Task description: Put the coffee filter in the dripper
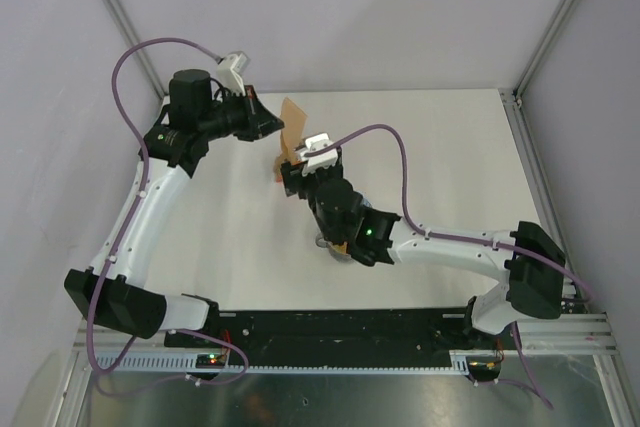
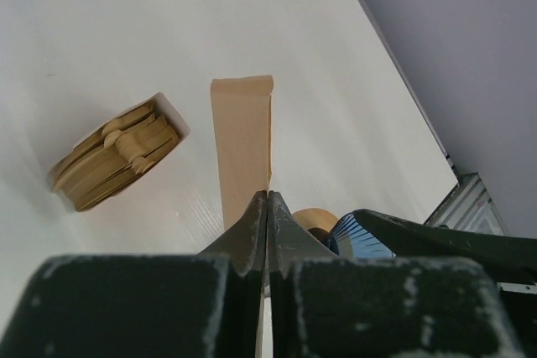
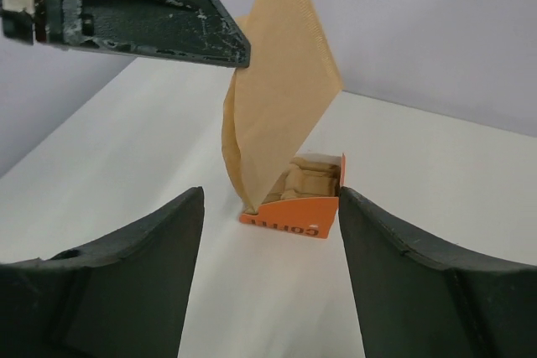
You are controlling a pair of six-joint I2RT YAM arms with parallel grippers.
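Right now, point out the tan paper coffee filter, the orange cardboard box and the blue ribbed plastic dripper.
tan paper coffee filter (image 3: pixel 281 98): right wrist view, middle of its flat face.
orange cardboard box (image 3: pixel 289 222): right wrist view, printed front wall.
blue ribbed plastic dripper (image 2: pixel 354 242): left wrist view, visible ribbed wall.

Illumination is bright, diffuse and even. Shadows on the white table (image 1: pixel 450 147) are faint and soft-edged. The overhead view is sharp throughout; both wrist views lose focus in the nearest foreground
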